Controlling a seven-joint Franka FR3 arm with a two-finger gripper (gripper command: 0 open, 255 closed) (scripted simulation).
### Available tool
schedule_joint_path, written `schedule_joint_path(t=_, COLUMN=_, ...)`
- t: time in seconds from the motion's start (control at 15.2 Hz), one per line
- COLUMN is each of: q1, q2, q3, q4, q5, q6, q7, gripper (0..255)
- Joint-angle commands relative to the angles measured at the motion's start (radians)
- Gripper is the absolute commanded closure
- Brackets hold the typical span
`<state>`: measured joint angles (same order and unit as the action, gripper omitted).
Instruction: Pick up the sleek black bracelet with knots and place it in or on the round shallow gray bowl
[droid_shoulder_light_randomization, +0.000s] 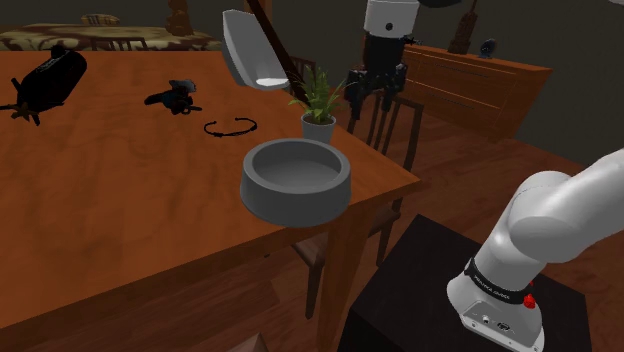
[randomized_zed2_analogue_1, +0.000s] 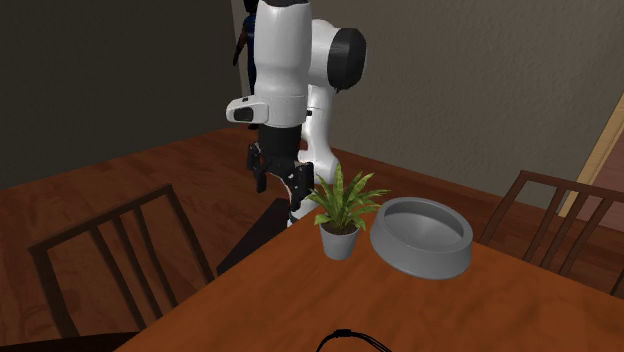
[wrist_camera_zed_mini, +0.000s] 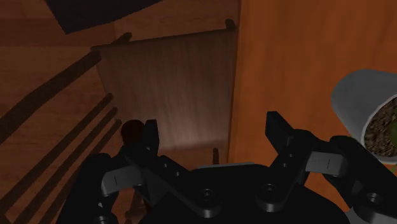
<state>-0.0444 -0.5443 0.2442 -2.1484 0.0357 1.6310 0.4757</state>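
The thin black bracelet (droid_shoulder_light_randomization: 230, 127) lies flat on the wooden table (droid_shoulder_light_randomization: 120, 200), beyond the round grey bowl (droid_shoulder_light_randomization: 296, 180). In the second exterior view the bracelet (randomized_zed2_analogue_1: 350, 342) peeks in at the bottom edge, well away from the bowl (randomized_zed2_analogue_1: 422, 235). My black gripper (droid_shoulder_light_randomization: 370, 100) hangs open and empty off the table's edge, above a chair seat (wrist_camera_zed_mini: 172, 89). It is beside the potted plant (droid_shoulder_light_randomization: 318, 105), and the bowl and bracelet are well off to its side. From the wrist, the gripper (wrist_camera_zed_mini: 214, 130) has its fingers (wrist_camera_zed_mini: 151, 133) spread wide, with nothing between them.
A small green plant (randomized_zed2_analogue_1: 340, 210) in a grey pot (wrist_camera_zed_mini: 372, 114) stands at the table edge between gripper and bowl. Dark objects (droid_shoulder_light_randomization: 50, 80) (droid_shoulder_light_randomization: 175, 97) lie further along the table. A white scoop-shaped thing (droid_shoulder_light_randomization: 245, 50) stands behind the bracelet. Wooden chairs (randomized_zed2_analogue_1: 110, 250) surround the table.
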Motion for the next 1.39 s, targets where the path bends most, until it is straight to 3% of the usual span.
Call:
schedule_joint_path(t=0.0, q1=-0.008, q2=0.065, q3=0.039, q4=0.047, q5=0.015, q6=0.016, q7=0.085, gripper=0)
schedule_joint_path(t=0.4, q1=-0.028, q2=0.284, q3=0.142, q4=0.251, q5=0.014, q6=0.022, q7=0.331, gripper=0)
schedule_joint_path(t=0.73, q1=-0.023, q2=0.496, q3=0.209, q4=0.469, q5=-0.036, q6=0.004, q7=0.538, gripper=0)
schedule_joint_path(t=1.19, q1=0.068, q2=0.847, q3=0.24, q4=0.894, q5=-0.162, q6=-0.095, q7=0.805, gripper=0)
schedule_joint_path(t=1.32, q1=0.071, q2=0.851, q3=0.237, q4=0.886, q5=-0.162, q6=-0.083, q7=0.809, gripper=0)
